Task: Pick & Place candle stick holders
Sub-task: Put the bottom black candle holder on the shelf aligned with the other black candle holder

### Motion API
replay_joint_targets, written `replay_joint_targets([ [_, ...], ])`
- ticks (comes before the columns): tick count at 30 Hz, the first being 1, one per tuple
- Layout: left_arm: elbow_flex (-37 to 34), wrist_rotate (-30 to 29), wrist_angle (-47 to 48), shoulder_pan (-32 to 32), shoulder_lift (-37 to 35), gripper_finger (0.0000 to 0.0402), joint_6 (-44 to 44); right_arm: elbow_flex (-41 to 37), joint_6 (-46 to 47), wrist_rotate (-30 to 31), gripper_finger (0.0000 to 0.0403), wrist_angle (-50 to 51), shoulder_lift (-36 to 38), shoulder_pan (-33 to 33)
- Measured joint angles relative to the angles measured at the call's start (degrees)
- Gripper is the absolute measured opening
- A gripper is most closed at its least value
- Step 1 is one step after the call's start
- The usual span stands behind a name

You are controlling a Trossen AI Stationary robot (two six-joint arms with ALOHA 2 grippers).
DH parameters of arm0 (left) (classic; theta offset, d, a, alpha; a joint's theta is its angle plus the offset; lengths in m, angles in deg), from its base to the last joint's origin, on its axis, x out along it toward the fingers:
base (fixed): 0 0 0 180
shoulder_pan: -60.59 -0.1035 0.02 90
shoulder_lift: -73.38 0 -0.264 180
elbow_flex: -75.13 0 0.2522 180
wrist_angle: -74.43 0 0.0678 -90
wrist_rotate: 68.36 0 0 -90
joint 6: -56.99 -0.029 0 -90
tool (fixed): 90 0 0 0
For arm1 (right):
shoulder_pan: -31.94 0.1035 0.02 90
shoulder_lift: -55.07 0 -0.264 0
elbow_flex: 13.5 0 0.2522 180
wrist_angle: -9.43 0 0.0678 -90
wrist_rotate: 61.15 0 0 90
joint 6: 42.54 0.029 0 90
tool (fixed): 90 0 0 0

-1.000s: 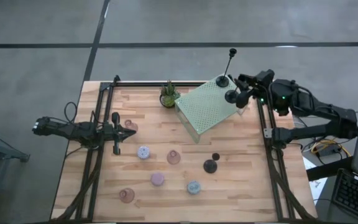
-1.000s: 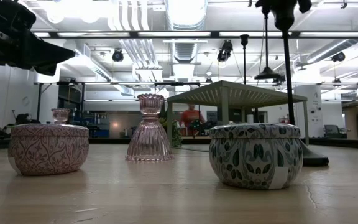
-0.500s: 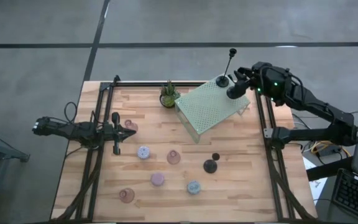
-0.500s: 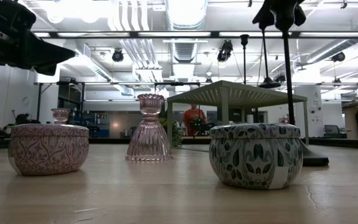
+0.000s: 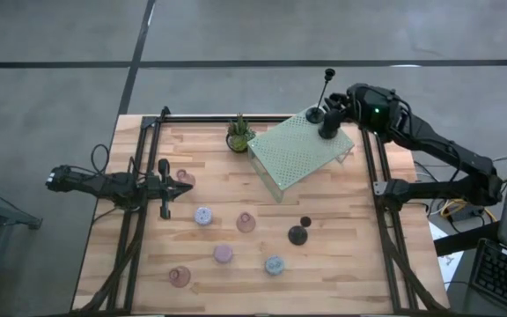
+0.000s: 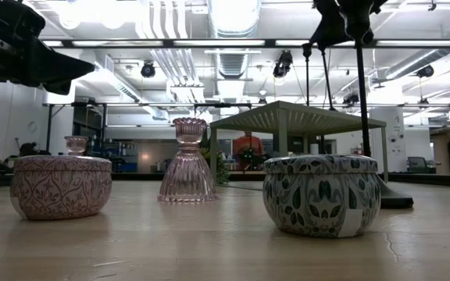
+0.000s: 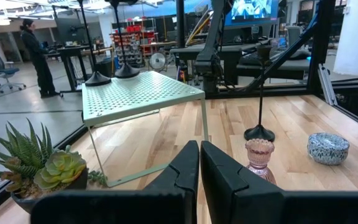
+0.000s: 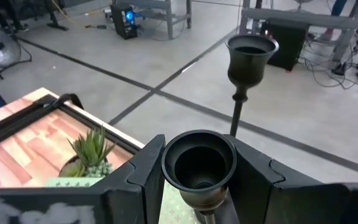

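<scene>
Both arms are dark and jointed; the right arm [image 5: 429,145] carries a small green light, the left arm [image 5: 104,183] thin black cables.

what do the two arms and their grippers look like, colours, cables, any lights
Both arms are dark, near black, built of slim jointed segments. The right arm carries a small green light near its wrist. The left arm has thin black cables looping along it. The left gripper has two flat, matte black, wedge-shaped fingers; the right gripper has broad, angular black fingers.

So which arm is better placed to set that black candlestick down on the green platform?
Right. Its claw already grips the black candlestick over the perforated platform; the left claw waits shut, far across the table.
</scene>
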Motion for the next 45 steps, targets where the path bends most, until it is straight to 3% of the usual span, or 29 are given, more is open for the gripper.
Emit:
replay_joint_targets([
  [11, 0.0, 0.0, 0.0, 0.0, 0.0, 0.0021, 0.0, 0.0, 0.0, 0.5, 0.0138, -0.9, -2.5, 0.0],
  [22, 0.0, 0.0, 0.0, 0.0, 0.0, 0.0021, 0.0, 0.0, 0.0, 1.1, 0.0167, -1.5, -0.5, -0.7],
  [33, 0.0, 0.0, 0.0, 0.0, 0.0, 0.0021, 0.0, -0.1, -0.5, 1.2, 0.0163, -1.0, -0.6, -1.3],
  [45, 0.0, 0.0, 0.0, 0.0, 0.0, 0.0021, 0.0, 0.6, -2.8, 1.1, 0.0226, -1.8, -0.2, -2.0],
])
